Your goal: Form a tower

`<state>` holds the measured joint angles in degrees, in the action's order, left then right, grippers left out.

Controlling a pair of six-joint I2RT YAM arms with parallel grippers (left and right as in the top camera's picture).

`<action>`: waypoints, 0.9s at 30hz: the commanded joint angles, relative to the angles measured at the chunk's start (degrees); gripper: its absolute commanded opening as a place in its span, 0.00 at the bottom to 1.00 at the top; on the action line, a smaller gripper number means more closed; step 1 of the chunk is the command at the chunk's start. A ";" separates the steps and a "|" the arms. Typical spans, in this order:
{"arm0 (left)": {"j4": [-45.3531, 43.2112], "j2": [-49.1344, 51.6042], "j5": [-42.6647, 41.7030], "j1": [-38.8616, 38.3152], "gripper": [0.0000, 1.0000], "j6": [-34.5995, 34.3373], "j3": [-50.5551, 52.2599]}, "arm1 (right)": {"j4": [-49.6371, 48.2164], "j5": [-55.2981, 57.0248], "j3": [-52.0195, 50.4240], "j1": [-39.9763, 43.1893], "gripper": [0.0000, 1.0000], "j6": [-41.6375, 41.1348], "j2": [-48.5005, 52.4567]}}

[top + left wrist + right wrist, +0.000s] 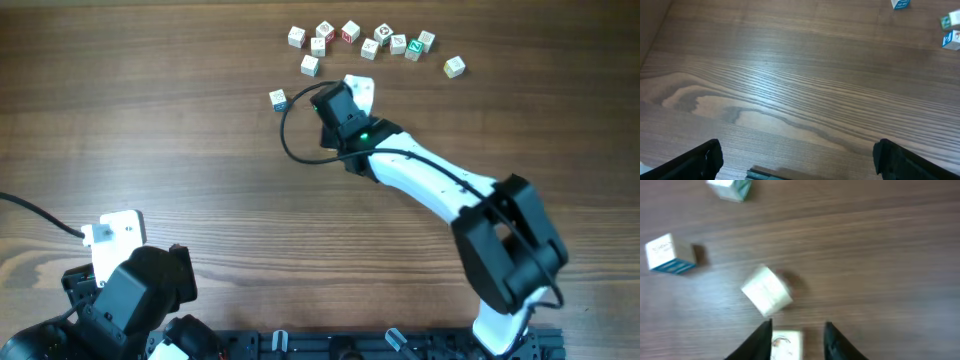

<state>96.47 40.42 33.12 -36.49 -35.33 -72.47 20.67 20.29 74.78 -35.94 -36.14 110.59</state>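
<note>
From overhead I count twelve small cubes (310, 65) in sight on one table (150, 120). There are two arms, the left arm (130, 295) and the right arm (440, 190). The right wrist view shows four cubes.

A robotics lab bench, by the look of it. A bare wood-grain table (150, 120) fills all three views. Two robot arms work over it: a white-and-black one (430, 180) at right with a green status light (365, 137) and a looping black cable (290, 140), and a black one (130, 290) at lower left. Both rise from a black mounting rail (330, 345) along the bottom edge. Small printed cubes (350, 32) lie scattered at upper centre, like test props.
</note>
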 commanded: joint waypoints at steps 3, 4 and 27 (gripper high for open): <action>-0.09 -0.20 0.61 0.00 1.00 -1.16 0.15 | 2.36 2.69 1.40 2.67 0.40 -0.28 -3.65; -0.09 -0.20 0.61 0.00 1.00 -1.16 0.15 | 0.52 -0.57 1.40 2.67 0.56 1.77 -3.54; -0.09 -0.20 0.61 0.00 1.00 -1.16 0.15 | 1.38 -12.66 21.62 2.97 0.46 17.94 21.22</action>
<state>96.44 40.42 33.15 -36.49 -35.33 -72.47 21.69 7.31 95.09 -33.10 -18.26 130.74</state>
